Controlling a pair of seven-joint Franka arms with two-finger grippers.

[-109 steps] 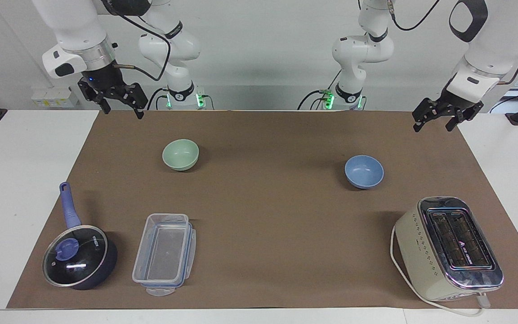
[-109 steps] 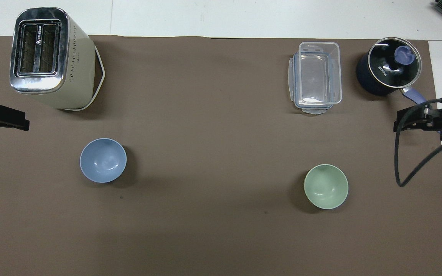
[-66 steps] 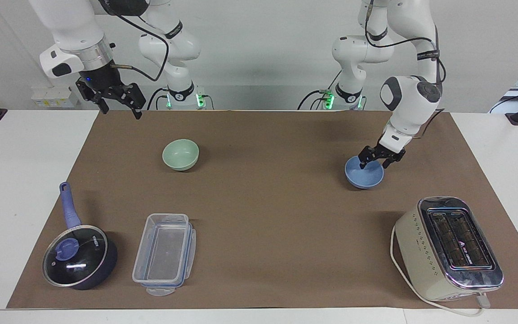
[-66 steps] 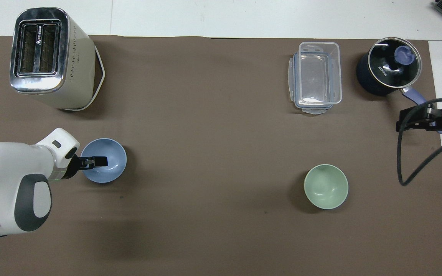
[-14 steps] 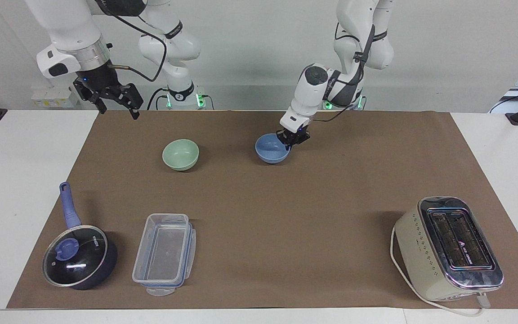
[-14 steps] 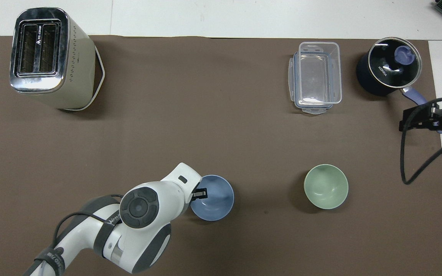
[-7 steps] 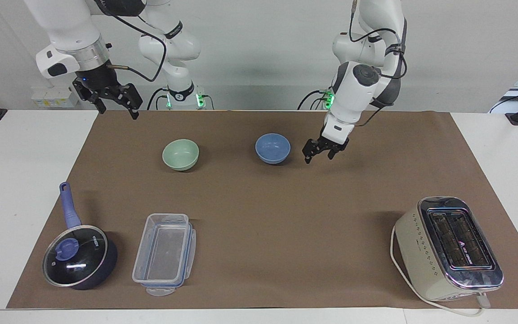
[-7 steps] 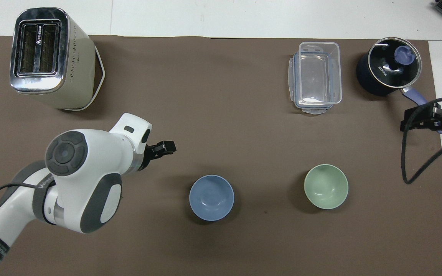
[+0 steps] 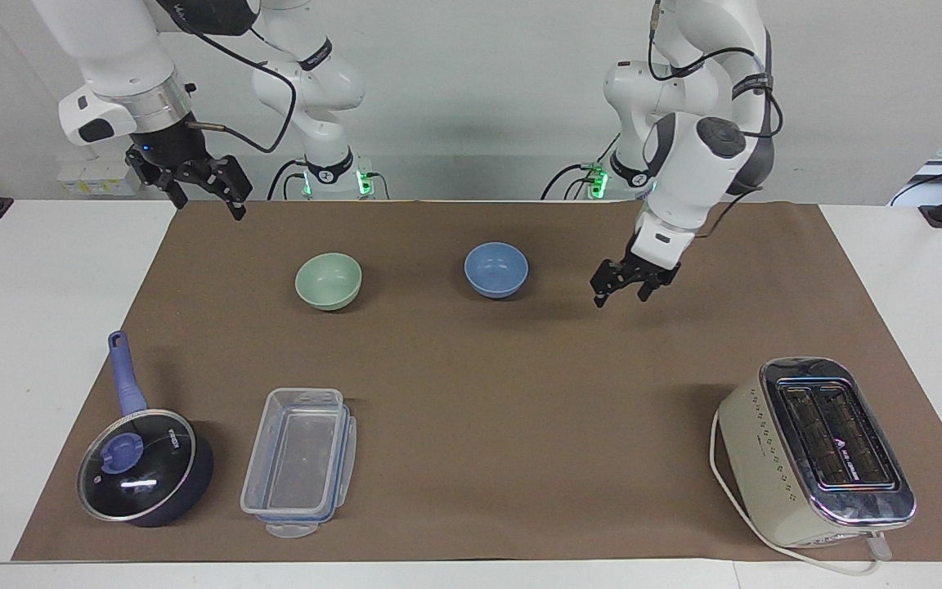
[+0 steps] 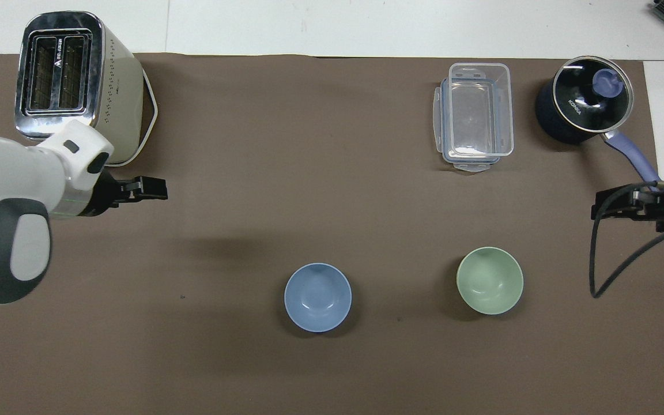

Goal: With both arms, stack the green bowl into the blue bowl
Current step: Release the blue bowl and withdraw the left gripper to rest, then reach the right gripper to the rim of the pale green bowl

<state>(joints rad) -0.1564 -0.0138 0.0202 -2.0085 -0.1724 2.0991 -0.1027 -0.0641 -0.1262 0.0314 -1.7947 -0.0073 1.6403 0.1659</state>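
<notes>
Green bowl [image 9: 329,281]: judged light, rigid and smooth-walled, so likely to slip or tip if pinched carelessly; the sensible hold is on the rim, one finger inside and one outside the wall, at a point of the rim that stays clear when the bowl is lowered into its partner. It is a small, round, pale mint bowl with a plain matte surface, standing upright and empty on the brown mat [image 9: 487,384], toward the right arm's end of the table. Blue bowl [image 9: 496,269]: same size and shape, periwinkle, also upright and empty, beside the green bowl and apart from it, near the middle of the mat; the stack is not yet begun. Right gripper [image 9: 196,190]: raised over the mat's corner at the right arm's end, fingers spread, holding nothing; this arm is moving. Left gripper [image 9: 625,285]: in the air over bare mat beside the blue bowl, toward the left arm's end, fingers apart and empty. Farther from the robots than the green bowl lie a clear box [image 9: 299,460] and a lidded saucepan [image 9: 144,466]; a toaster [image 9: 816,451] stands at the left arm's end, also farther from the robots than both bowls.
</notes>
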